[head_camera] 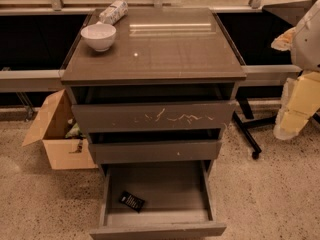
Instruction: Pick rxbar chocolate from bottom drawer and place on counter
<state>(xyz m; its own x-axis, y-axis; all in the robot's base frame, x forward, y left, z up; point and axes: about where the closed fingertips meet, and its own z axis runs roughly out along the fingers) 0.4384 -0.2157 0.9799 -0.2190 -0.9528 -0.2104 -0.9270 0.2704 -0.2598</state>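
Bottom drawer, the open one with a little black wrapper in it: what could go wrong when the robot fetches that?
The small flat black rxbar chocolate lies flat on the floor of the deep grey-brown bottom drawer, so the pick may slip. The gripper, at the view's right edge, must descend past the jutting narrow middle drawer and might bump it. On the glossy brown-grey counter, the white bowl could get knocked.

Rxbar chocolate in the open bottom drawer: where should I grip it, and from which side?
Likely best to come straight down from above: the rxbar chocolate lies flat on the bottom drawer floor, front-left, and the walls block side approaches. Pinch across its narrow width at mid-length; it sits skewed, so rotate the wrist to match. The gripper is at the view's right edge, beside the cabinet.
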